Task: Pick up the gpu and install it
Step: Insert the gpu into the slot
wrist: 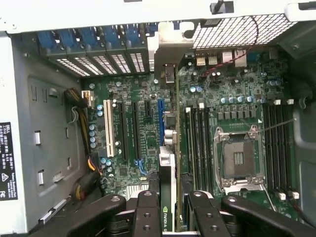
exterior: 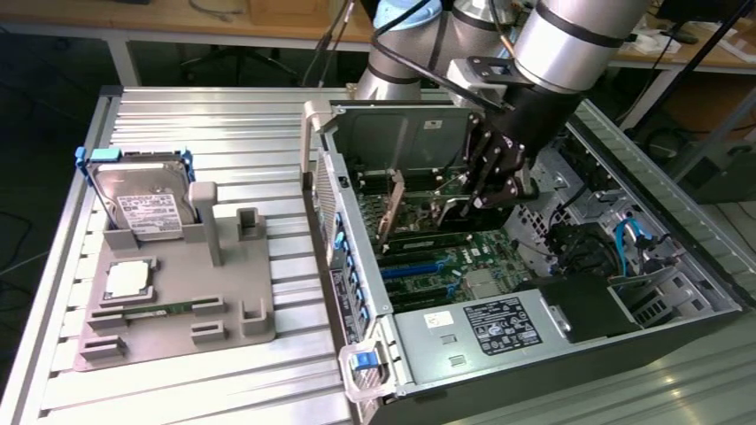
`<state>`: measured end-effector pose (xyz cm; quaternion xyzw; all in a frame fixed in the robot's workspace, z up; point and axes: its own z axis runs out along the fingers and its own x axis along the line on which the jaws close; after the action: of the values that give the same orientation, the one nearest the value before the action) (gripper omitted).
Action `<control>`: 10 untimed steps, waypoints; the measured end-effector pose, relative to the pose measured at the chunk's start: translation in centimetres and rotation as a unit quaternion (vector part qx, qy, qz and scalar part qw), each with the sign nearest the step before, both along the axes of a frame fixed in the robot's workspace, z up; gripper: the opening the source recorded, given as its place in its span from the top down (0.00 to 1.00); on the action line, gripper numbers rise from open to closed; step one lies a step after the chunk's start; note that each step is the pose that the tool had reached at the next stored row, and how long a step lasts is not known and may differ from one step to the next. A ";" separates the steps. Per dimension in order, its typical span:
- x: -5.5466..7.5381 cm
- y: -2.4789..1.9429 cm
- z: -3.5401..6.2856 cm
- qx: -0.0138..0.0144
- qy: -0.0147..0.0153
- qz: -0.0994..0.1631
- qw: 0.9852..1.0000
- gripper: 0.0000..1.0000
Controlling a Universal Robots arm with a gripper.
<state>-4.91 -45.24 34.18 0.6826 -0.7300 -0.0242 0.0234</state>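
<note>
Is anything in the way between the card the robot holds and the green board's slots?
Nothing visible. The gripper is shut on the gpu, holding it on edge over the motherboard's slots; no cable or part shows between them. Whether it already touches a slot is unclear.

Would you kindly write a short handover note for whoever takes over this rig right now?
Hand: closed on the gpu, inside the open computer case.
The gpu stands on edge over the motherboard, right beside the blue slot, with its metal bracket toward the case's rear wall.
Done: the gpu is picked up and brought into the case.
Left: seating is not confirmed. I cannot tell whether the card's edge is in a slot, and the grip is not yet released.
</note>
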 end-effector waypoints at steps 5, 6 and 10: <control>-0.2 -0.02 -1.03 0.000 0.000 0.014 1.000 0.73; -0.3 -0.02 -1.21 0.000 0.000 0.014 1.000 0.73; -0.6 -0.03 -1.96 0.000 0.000 0.019 1.000 0.73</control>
<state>-5.53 -45.26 32.23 0.6961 -0.7172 -0.0239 0.0240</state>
